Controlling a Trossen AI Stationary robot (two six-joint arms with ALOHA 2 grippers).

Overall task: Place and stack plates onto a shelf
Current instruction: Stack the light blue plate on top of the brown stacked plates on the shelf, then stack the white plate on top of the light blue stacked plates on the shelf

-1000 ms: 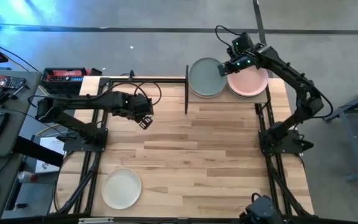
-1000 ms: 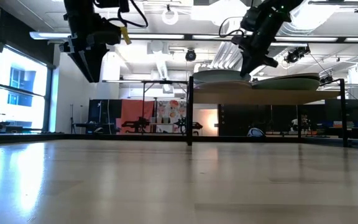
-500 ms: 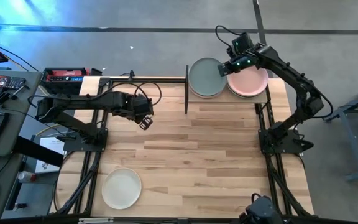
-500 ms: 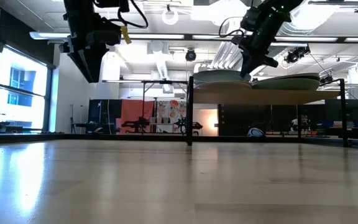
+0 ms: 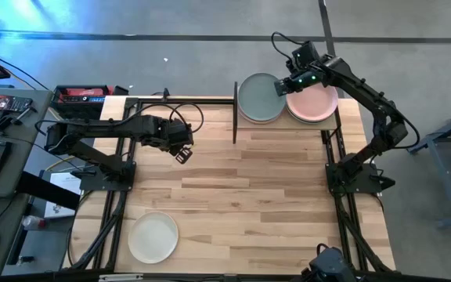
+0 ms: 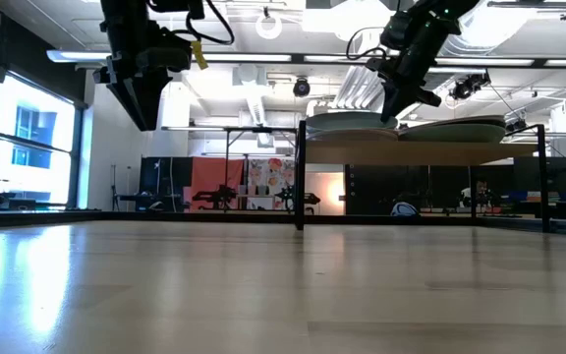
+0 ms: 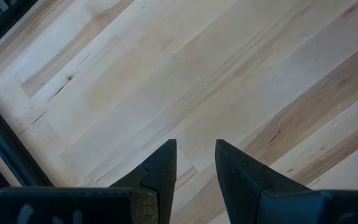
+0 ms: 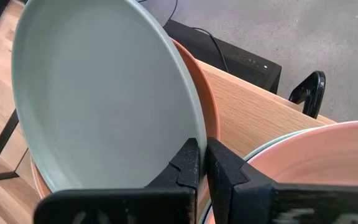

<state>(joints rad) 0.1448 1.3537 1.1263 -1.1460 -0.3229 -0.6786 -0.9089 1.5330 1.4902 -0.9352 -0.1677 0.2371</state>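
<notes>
Pinching the green plate's (image 8: 98,99) rim, the right gripper (image 8: 202,163) seats it on the shelf's (image 5: 343,117) left stack beside the pink plate (image 5: 315,106). Left gripper (image 7: 194,163) hovers narrowly open; one cream plate (image 5: 153,237) waits.

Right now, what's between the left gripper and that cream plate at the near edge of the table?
Only bare tabletop: in the high view nothing lies between the left gripper and the cream plate.

A grey concrete floor (image 5: 171,47) is seen around the slatted wooden tabletop (image 5: 241,188). A bright window (image 6: 23,147) is set at one side, and ceiling strip lights (image 6: 293,59) are lit overhead.
</notes>
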